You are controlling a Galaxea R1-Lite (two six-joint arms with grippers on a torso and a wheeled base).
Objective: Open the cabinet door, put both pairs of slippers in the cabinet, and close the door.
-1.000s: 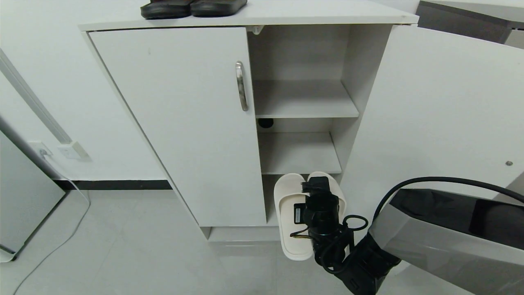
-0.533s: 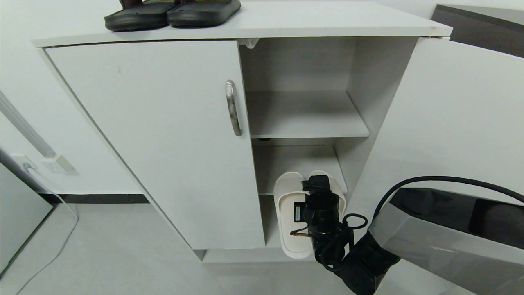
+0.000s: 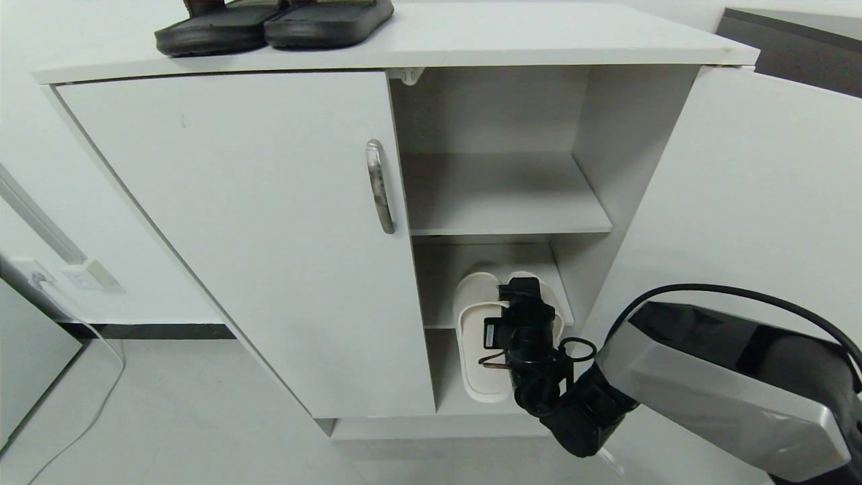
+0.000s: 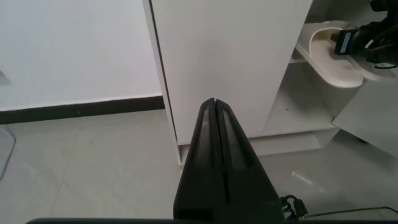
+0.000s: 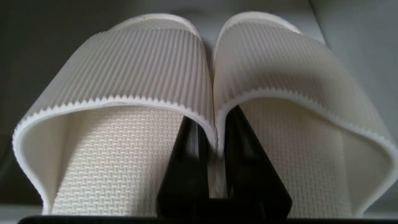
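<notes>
**White slippers pushed deeper into the cabinet**

White slippers (image 3: 475, 337) have gone in since a second ago. Then their toes only reached the front edge of the lower shelf (image 3: 438, 283); now the toes lie over it, and the heels hang out past the front. The head camera has also drawn closer to the cabinet (image 3: 539, 40).

The right claw (image 5: 214, 168) pinches the two inner strap edges together, so the pair hangs side by side from one grip. I cannot tell whether the soles touch the shelf.

The right door (image 3: 741, 188) stands wide open, so that step looks done. The left door (image 3: 236, 222) is shut. The first pair is partly in and not yet let go.

Black slippers (image 3: 269, 23) sit on the cabinet top, untouched. They must still go in, and then the door must be closed. The task looks less than half done.

The left claw (image 4: 214, 143) is pressed together on nothing, low over the floor (image 4: 81, 162) before the left door.
</notes>
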